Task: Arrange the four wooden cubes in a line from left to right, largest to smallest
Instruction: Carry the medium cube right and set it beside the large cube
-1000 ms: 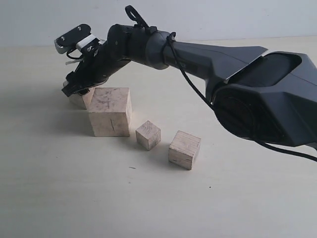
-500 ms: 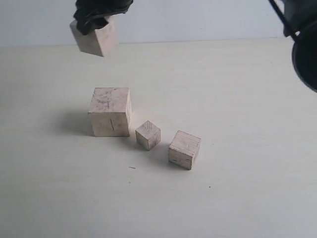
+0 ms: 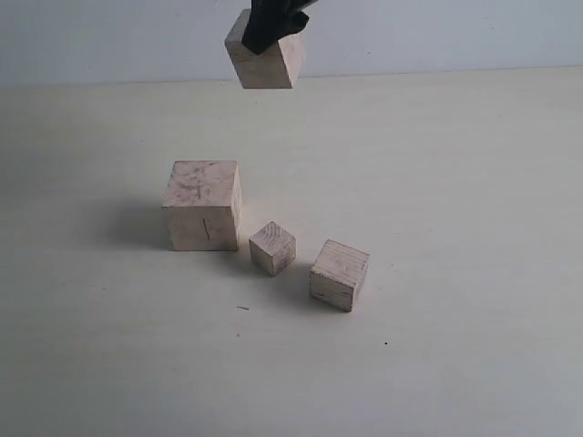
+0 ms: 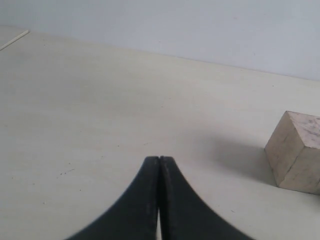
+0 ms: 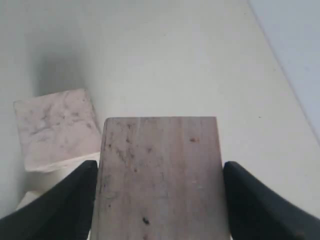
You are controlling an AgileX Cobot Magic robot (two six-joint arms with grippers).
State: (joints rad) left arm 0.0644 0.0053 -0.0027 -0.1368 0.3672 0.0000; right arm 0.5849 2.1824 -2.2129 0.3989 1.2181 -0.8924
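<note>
Three pale wooden cubes rest on the table: the largest cube (image 3: 202,205) at the left, the smallest cube (image 3: 272,248) beside it, and a mid-sized cube (image 3: 339,274) to its right. High above them, at the top of the exterior view, hangs a fourth cube (image 3: 265,64), with my right gripper (image 3: 273,20) shut on it. In the right wrist view this held cube (image 5: 161,175) fills the gap between both black fingers (image 5: 65,200), and the largest cube (image 5: 55,127) lies below. My left gripper (image 4: 159,162) is shut and empty, low over bare table, with the largest cube (image 4: 296,152) off to one side.
The pale table (image 3: 437,182) meets a plain light wall at the back. Only the tip of the right arm shows at the top edge of the exterior view.
My right gripper lifted the cube from behind the largest cube, then carried it rightwards; it now hangs above the row's middle. The arm body has left the exterior view.
</note>
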